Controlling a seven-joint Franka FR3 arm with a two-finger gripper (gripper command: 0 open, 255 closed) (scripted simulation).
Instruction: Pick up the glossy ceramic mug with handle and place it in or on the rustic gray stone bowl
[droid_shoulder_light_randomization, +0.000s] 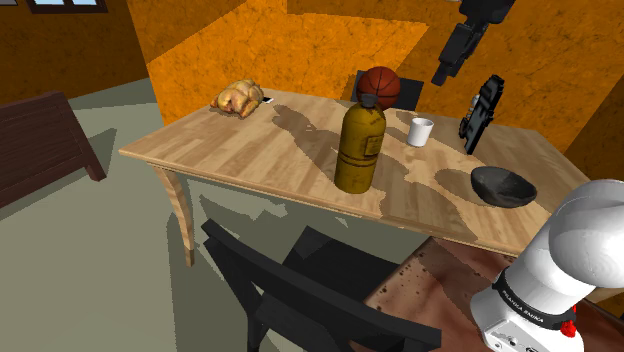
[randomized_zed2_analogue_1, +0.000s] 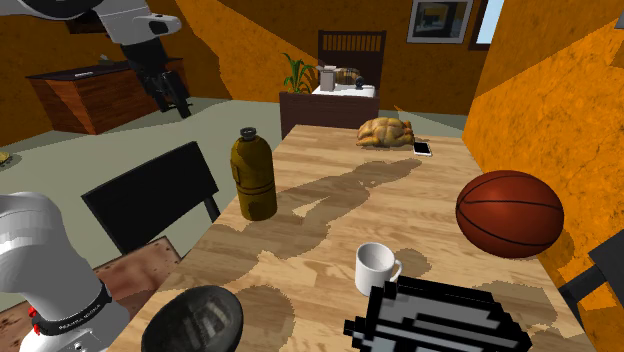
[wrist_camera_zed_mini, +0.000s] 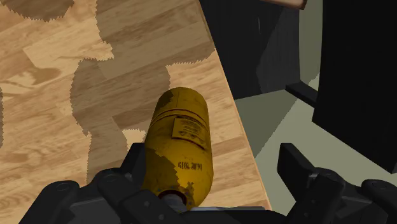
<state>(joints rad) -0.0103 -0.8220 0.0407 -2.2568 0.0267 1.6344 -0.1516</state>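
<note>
Flagging risks for you: your end effector (droid_shoulder_light_randomization: 441, 73) hung high above the surface (droid_shoulder_light_randomization: 250, 150), fingers spread wide with nothing in them. The wrist view looked down on the yellow bottle (wrist_camera_zed_mini: 181, 143), not on the target. The white mug (droid_shoulder_light_randomization: 421, 131) stood upright toward the far side, to the right of the bottle in the shoulder view and apart from it. The dark bowl (droid_shoulder_light_randomization: 503, 186) sat nearer and further right, close to the near edge.

What could have bitten you:
- Dropping from that pose would likely have struck the bottle's cap and toppled it. You needed to translate first.
- A black upright device (droid_shoulder_light_randomization: 480, 113) stood just right of the mug in the shoulder view, and a wide-open finger could have clipped it on approach.
- The basketball (droid_shoulder_light_randomization: 380, 84) lay near the mug on its far side, so a nudge could have set it rolling.
- The mug's wall was glossy, so a shallow pinch might have slipped.
- The bowl's floor looked curved, so the mug could have tipped if you released it off-centre.
</note>
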